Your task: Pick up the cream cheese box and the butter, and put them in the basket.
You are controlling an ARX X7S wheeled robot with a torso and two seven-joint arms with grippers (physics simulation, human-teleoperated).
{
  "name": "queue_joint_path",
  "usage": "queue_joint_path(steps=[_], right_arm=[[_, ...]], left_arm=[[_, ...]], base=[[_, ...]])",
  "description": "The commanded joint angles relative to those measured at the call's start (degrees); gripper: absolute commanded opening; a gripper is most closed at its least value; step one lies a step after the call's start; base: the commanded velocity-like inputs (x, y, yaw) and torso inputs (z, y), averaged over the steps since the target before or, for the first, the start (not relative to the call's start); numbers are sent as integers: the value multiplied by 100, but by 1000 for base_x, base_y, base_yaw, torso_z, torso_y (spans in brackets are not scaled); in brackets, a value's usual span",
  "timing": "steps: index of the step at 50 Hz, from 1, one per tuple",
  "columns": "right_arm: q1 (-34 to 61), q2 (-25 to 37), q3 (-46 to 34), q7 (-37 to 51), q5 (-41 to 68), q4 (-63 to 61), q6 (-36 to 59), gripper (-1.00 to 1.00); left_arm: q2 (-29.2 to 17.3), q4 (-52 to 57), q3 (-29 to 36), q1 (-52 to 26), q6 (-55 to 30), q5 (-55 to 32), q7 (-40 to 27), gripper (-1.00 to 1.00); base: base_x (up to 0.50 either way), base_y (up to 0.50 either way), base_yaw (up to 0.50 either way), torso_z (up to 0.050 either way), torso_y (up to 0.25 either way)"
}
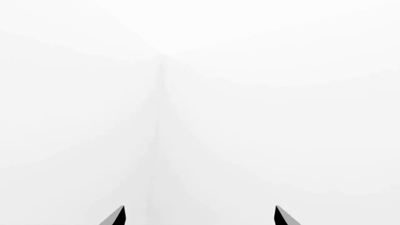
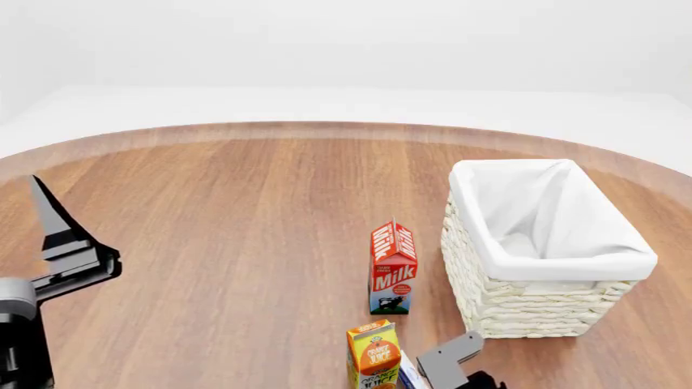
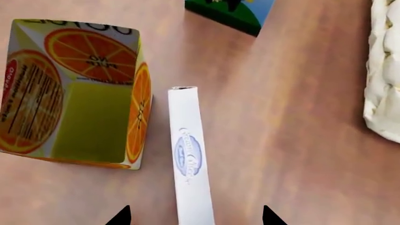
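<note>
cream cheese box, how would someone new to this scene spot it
Start at the cream-white woven wicker basket on the wooden table. Next comes the tall orange juice carton. Between them lies the cream cheese box, a flat white packet with a blue oval logo, by far the thinnest.

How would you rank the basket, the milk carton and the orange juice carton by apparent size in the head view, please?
1. The basket, clearly largest.
2. The milk carton.
3. The orange juice carton, though the frame's lower edge crops it, so its place below the milk carton is unsure.
</note>
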Motion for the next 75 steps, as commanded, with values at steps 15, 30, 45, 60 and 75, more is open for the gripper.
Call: queue_joint_path(steps=[15, 30, 45, 60, 75], right_arm=[[8, -188, -75, -259, -553, 219, -302, -100], [15, -175, -196, -282, -723, 201, -338, -100], [215, 1027, 743, 1116, -43, -2726, -200, -100], [234, 2204, 1488, 2127, 859, -4813, -267, -100], [744, 3140, 2262, 2685, 1904, -5567, -613, -100]], left_arm=[[88, 32, -137, 45, 50, 16, 122, 100], [74, 19, -109, 55, 69, 16, 106, 100], [49, 54, -123, 78, 66, 0, 80, 100], [15, 103, -116, 53, 13, -38, 58, 100], [-15, 157, -143, 70, -10, -65, 26, 100]], base=[[0, 0, 0, 0, 0], [1, 0, 0, 0, 0], [0, 0, 0, 0, 0], [0, 0, 0, 0, 0], [0, 0, 0, 0, 1]])
